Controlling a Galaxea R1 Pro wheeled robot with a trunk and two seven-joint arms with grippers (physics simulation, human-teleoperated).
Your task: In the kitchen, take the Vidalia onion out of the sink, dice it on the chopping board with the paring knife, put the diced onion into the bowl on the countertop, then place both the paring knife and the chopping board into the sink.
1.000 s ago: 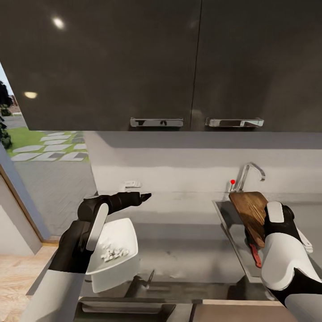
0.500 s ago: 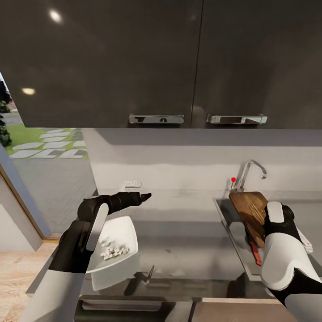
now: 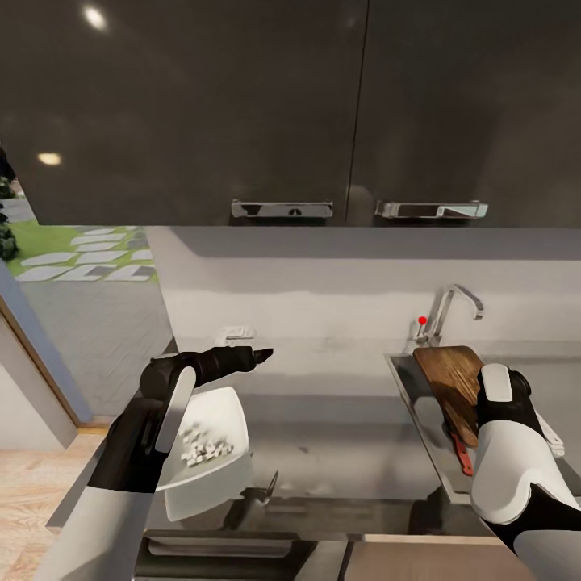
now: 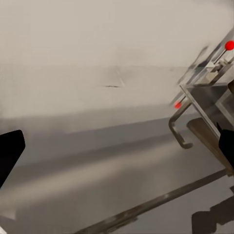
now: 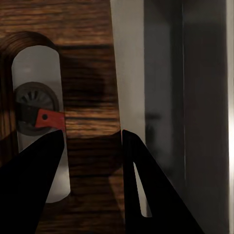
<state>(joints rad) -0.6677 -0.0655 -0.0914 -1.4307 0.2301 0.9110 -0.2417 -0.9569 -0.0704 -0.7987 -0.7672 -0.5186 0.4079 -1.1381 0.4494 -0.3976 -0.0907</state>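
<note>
Grey countertop (image 3: 339,452) runs under two glossy black upper cabinets (image 3: 242,105), each with one chrome bar handle, and no writing can be read anywhere. Nearest, left of the sink (image 3: 420,403), one white square bowl (image 3: 211,476) holds a small heap of pale diced onion (image 3: 206,452). Over the bowl the left gripper (image 3: 260,355) points toward the sink; whether its fingers are parted cannot be told. Over the sink, one chopping board (image 3: 449,379) is held tilted, its long axis running from the basin's near part up toward the tap (image 3: 452,311), handle slot nearest. One paring knife (image 3: 463,460) lies beneath it, red handle showing through the slot in the right wrist view. The right gripper (image 5: 92,139) holds the board, fingers closed around its edge. One red knob (image 3: 422,320) stands beside the tap.
</note>
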